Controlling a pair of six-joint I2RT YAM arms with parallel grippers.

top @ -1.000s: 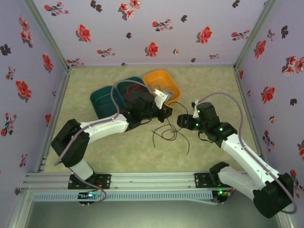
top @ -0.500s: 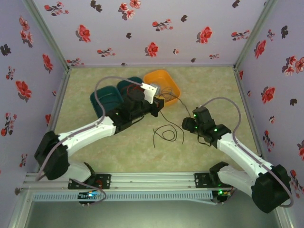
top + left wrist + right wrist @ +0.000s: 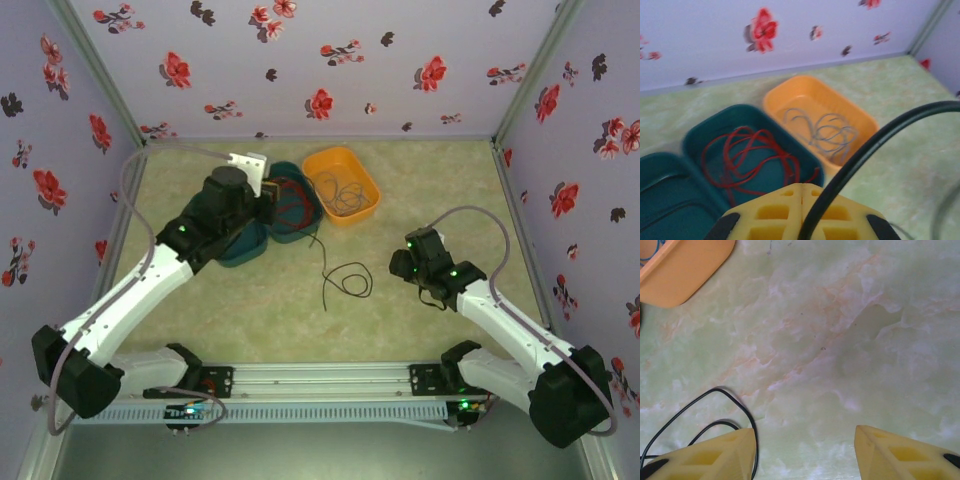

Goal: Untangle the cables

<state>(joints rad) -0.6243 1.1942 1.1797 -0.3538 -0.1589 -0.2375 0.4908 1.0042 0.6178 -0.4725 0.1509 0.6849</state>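
Now my L claw [image 3: 800, 192], clenched on black cable [image 3: 875, 138], has swung upper-left to teal tray [image 3: 740, 107]; R claw [image 3: 805, 440] released, cable separating.

Top external: mounted high behind the arm bases [image 3: 200, 380], looked steeply down across the table [image 3: 430, 180] to the far wall [image 3: 320, 60]. Left wrist: hovered close above a teal tray [image 3: 747, 109] and an orange tray [image 3: 790, 95], faced the far wall. Right wrist: aimed down at a slant, very near the table, beside a black cable [image 3: 735, 400]. Shared with the top view: both trays, that cable.
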